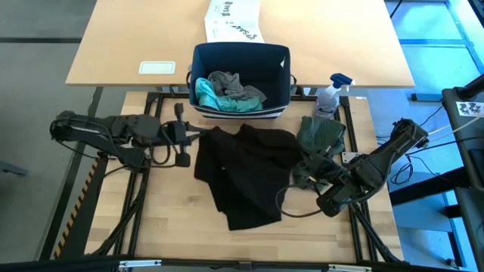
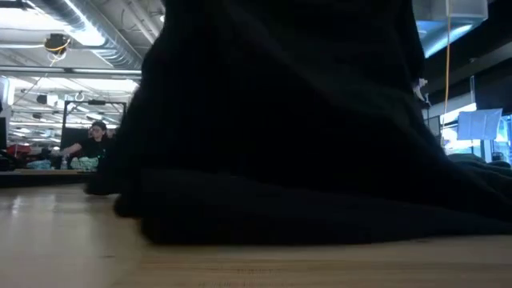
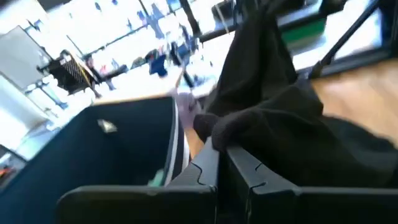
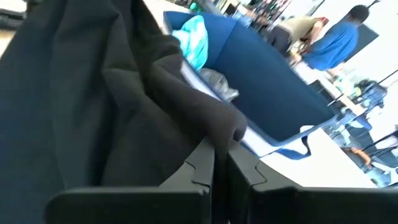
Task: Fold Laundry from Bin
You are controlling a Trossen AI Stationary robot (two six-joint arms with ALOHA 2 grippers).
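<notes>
A large black T-shirt [image 1: 246, 174] hangs crumpled and partly spread from both claws over the wooden tabletop [image 1: 174, 219], in front of a navy-blue fabric bin [image 1: 240, 79]. The bin still holds a teal piece [image 1: 206, 94] and a grey garment [image 1: 231, 83]. An olive-green piece [image 1: 321, 136] sits bunched just to the right of the black shirt, touching it.

The left claw [image 1: 198, 134] is at the shirt's upper left corner, beside the bin. In the left wrist view its fingers [image 3: 249, 177] are pressed together on a fold of black cloth. The right claw [image 1: 296, 180] is at the shirt's right edge, and in the right wrist view it is likewise closed on a bunched fold of the same black fabric. In the low view, dark cloth fills nearly the whole frame, draped down onto the tabletop.

The shirt looks light, soft and completely limp: it sags and creases wherever it is not supported, and offers no stiffness to push against. It probably will not slip easily from a firm pinch, but a loose fold could pull free. The best places to hold appear to be two separated points on a hem or at the shoulders, so the cloth hangs flat between them.
</notes>
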